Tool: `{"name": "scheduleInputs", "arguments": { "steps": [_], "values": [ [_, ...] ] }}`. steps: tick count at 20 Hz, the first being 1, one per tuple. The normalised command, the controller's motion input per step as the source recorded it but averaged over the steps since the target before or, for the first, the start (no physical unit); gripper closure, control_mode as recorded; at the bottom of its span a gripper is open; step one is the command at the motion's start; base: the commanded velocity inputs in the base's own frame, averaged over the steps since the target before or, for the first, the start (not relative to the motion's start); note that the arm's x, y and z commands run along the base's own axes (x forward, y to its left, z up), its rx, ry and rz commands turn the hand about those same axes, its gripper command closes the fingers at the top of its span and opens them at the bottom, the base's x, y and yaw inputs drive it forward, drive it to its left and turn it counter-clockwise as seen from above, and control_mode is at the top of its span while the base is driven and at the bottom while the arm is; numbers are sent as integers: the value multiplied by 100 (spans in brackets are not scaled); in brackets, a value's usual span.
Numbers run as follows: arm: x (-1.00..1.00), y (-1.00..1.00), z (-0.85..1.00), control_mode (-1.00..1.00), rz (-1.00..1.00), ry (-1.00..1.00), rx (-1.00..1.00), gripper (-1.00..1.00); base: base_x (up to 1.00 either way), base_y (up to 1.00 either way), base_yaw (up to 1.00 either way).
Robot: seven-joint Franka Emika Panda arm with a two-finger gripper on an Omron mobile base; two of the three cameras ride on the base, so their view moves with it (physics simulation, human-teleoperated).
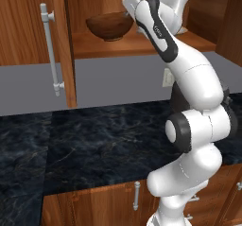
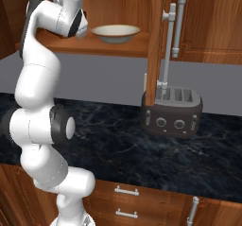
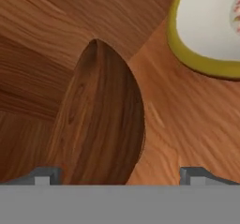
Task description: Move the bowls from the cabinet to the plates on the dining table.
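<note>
The two dark fingertips of the gripper (image 3: 119,174) are seen spread wide, with nothing held. Just ahead, between them and nearer the left tip, lies the rim of the deep, glossy dark-brown wooden bowl (image 3: 101,120) on the reddish-brown cabinet's shelf (image 3: 187,120). Beside it, the cream ceramic bowl (image 3: 206,26) is cut off. The gripper's contact cannot be judged.

The arm (image 1: 194,83) is built of glossy white, rounded shell segments, thick and tube-like, joined by dark charcoal rings at the joints (image 1: 178,133). A black band with small pale lettering runs along the upper link (image 1: 158,29). The hand (image 3: 120,174) ends in two small dark grey, squared fingertips (image 3: 44,175).
</note>
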Motion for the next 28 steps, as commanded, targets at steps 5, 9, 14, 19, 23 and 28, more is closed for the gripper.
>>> {"name": "scheduleInputs", "arguments": {
  "steps": [5, 9, 14, 19, 23, 28],
  "values": [
    [-16, 2, -43, -100, -3, 10, 0, -100, 0, 0, 0],
    [0, 0, -49, -100, -4, 10, 0, -100, 0, 0, 0],
    [0, 0, -17, -100, -4, 11, 0, -100, 0, 0, 0],
    [0, 0, 1, -100, -3, 14, 0, -100, 0, 0, 0],
    [1, 0, 14, -100, -5, 17, 0, -100, 0, 0, 0],
    [11, 13, 6, -100, -7, 13, 0, -100, 0, 0, 0]
  ]
}}
